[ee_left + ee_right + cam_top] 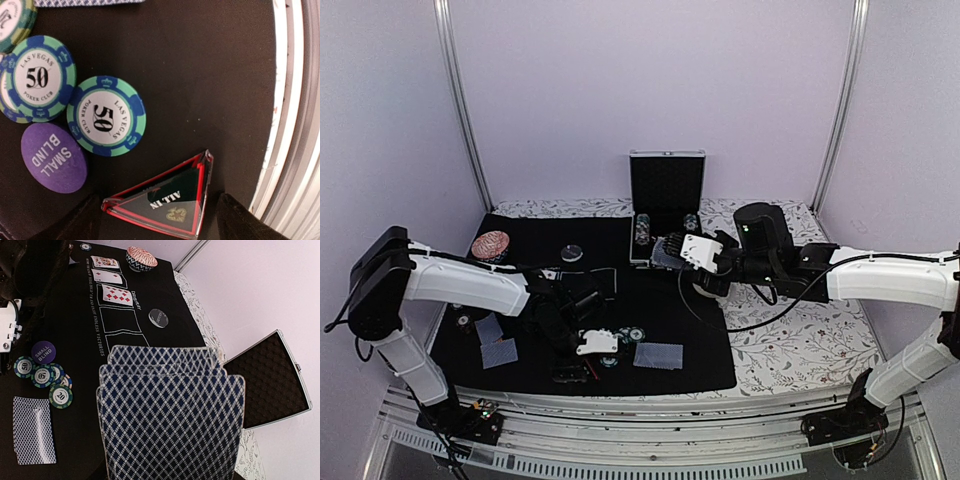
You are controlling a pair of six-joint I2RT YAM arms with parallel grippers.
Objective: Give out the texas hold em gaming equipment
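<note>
Top external view shows the black mat (620,300) lying on the tabletop. Over the far right part of the mat, the right end effector (672,250) grips a fan of cards (660,258). Near the front edge of the mat, the left end effector (575,370) points down just beside some poker chips (632,334).

Left wrist view shows a clear triangle marker (165,200) with red edges lying flat on the mat between the two dark fingers (82,222). One finger stands on each side of it, but I cannot tell if they squeeze it or just sit close. Two chips and a purple button (54,157) lie close by on the mat. The marker looks hard, light and smooth, so I think it can slip. Its straight sides look like the best place to pinch. The chips are hard and low, so their rims are the place to hold.

Right wrist view is mostly filled by the fan of cards, up in the air above the mat. The fingers hide behind it. Cards are thin, light, bendy and slippery. I think one can slide out easily, so they need a firm pinch near the held end. A small card pile (32,437) lies on the mat near the chips.
</note>
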